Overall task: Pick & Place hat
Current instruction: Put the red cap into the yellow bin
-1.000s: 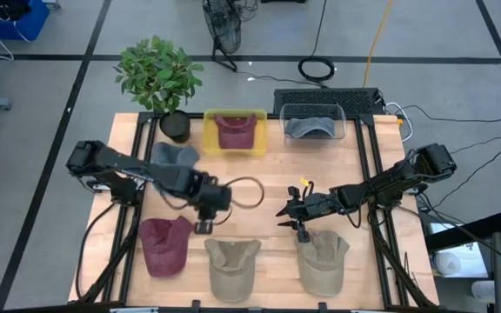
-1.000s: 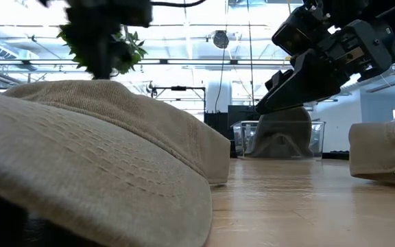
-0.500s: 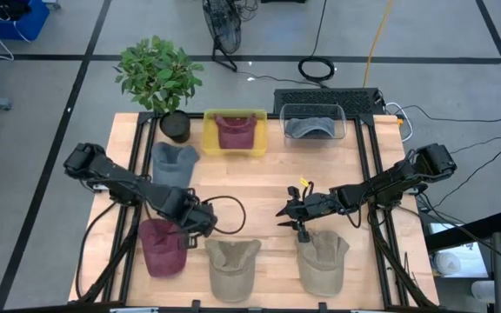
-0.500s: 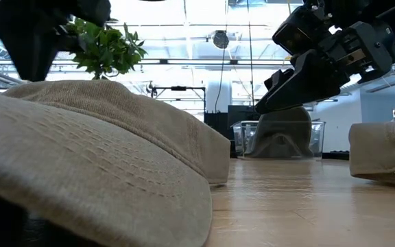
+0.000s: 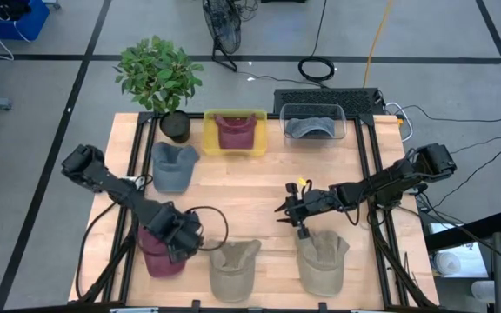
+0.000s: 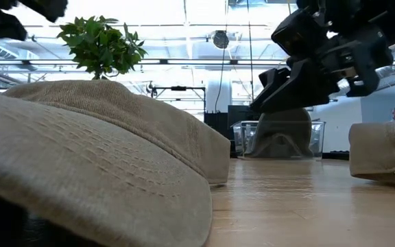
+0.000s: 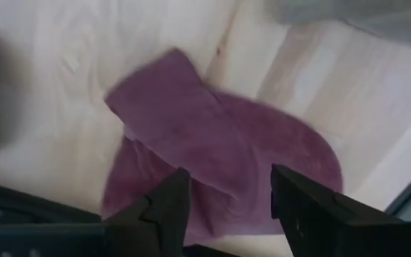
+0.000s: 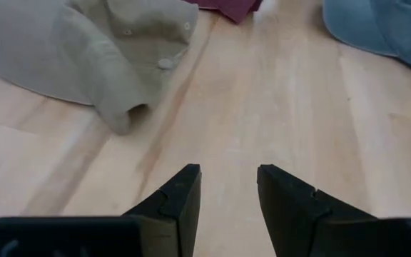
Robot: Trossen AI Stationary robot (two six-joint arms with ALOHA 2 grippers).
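Now the left gripper [image 5: 179,236] hovers over the maroon hat [image 5: 161,253] at the table's [image 5: 259,183] front left, its jaws part-way open with nothing between them. From the left wrist view, the maroon hat [image 7: 220,171] lies flat on the wood just beyond the two dark fingers [image 7: 164,203], which stand apart on either side of it without closing on it.

The right gripper [image 5: 290,213] sits near the table's middle, above and just behind the right tan hat [image 5: 322,261]. Its jaws stand part-way open and empty; in the right wrist view, bare wood shows between the fingers [image 8: 177,196].

Along the front edge three hats lie in a row: the maroon one on the left, the middle tan hat [image 5: 234,266], and the right tan one. A blue hat [image 5: 171,165] lies on the left side farther back. At the back a yellow bin [image 5: 235,132] holds a second maroon hat [image 5: 234,130], and beside it a clear bin [image 5: 314,123] holds a grey hat [image 5: 311,128]. A potted plant [image 5: 158,76] stands at the back left corner.

In the low view, the middle tan hat [image 6: 94,158] fills the foreground, the right gripper [image 6: 293,86] hangs at upper right, and the clear bin [image 6: 280,140] shows behind.
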